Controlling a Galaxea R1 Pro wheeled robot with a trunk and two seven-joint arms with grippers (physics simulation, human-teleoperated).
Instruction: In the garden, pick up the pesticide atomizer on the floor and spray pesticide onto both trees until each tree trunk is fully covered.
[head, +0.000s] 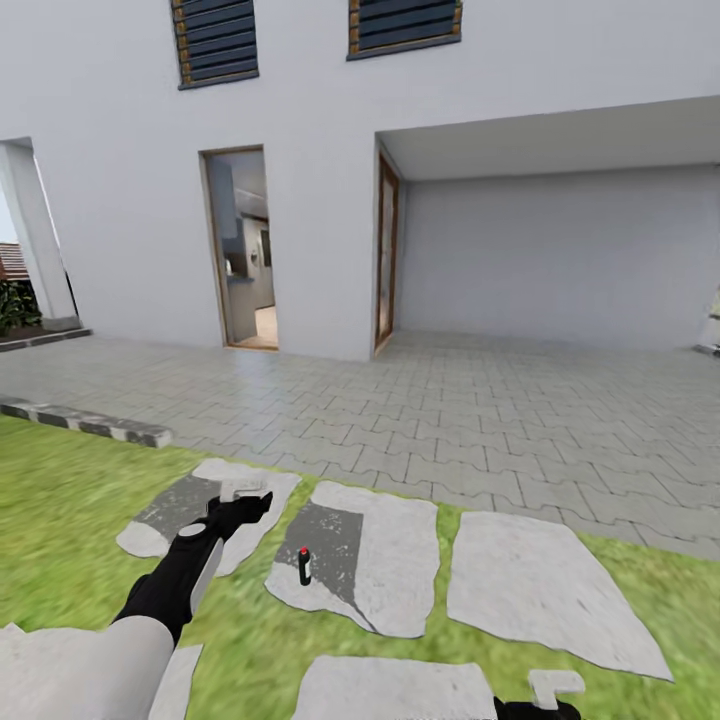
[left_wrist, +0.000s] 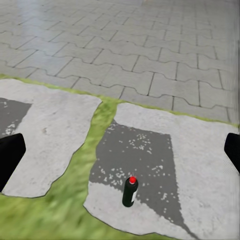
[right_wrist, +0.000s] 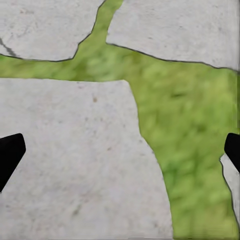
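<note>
Several pale flat stepping stones (head: 545, 590) lie in the grass (head: 60, 500), with thin green strips between them. Beyond the grass is grey paving (head: 450, 400), then a white house (head: 300, 100) with an open doorway (head: 243, 250), two slatted windows and a covered bay at the right. A striped kerb (head: 90, 422) edges the lawn at the left.

The atomizer (head: 304, 566) stands upright on one stone (head: 390, 560), on a darker patch of it, red tip up. The left gripper (head: 243, 497) hangs over the neighbouring stone, near the atomizer but apart from it; its fingers (left_wrist: 10, 157) are spread wide, holding nothing. The right gripper (right_wrist: 120, 155) is likewise wide open and empty, above stone and grass.
</note>
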